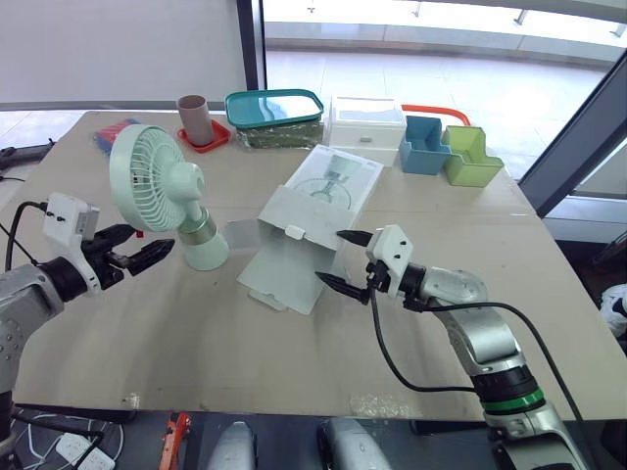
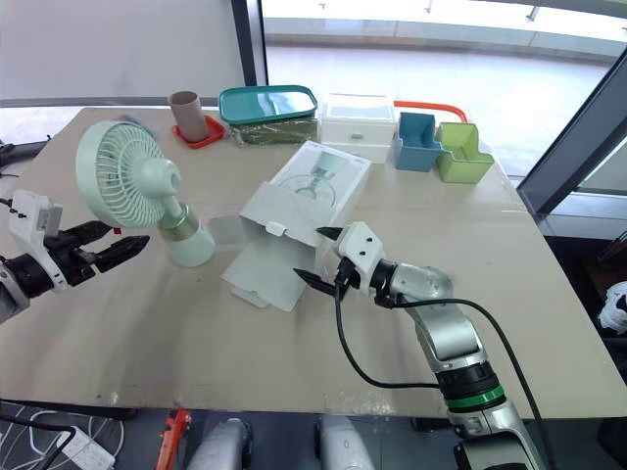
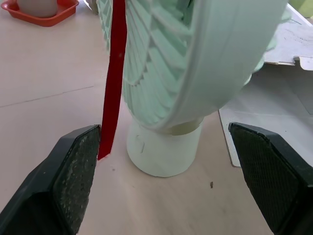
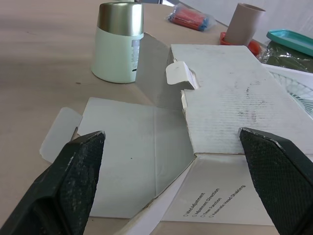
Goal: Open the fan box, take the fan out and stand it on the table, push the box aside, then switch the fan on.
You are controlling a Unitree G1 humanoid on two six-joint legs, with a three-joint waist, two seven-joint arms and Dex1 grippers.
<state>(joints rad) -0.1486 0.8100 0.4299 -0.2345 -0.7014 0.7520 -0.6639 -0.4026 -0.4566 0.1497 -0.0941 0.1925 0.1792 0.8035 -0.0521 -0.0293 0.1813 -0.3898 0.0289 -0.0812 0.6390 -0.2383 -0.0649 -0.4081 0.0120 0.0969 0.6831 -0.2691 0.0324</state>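
The pale green fan (image 1: 157, 186) stands upright on the table (image 1: 196, 333) at the left on its round base (image 3: 164, 149), and a red strap (image 3: 112, 83) hangs beside its grille. My left gripper (image 1: 145, 255) is open just left of the base and holds nothing; its fingers (image 3: 73, 176) flank the base without touching it. The white fan box (image 1: 318, 201) lies open in the middle, its flaps (image 4: 142, 147) spread flat towards me. At the box's open near end my right gripper (image 1: 338, 259) is open, its fingers (image 4: 78, 181) spread across the flap and holding nothing.
Along the far edge stand a brown cup on a red tray (image 1: 196, 122), a teal-lidded container (image 1: 276, 113), a white drawer box (image 1: 364, 122), a blue bin (image 1: 423, 145) and a green bin (image 1: 468, 157). A red and blue packet (image 1: 116, 132) lies far left.
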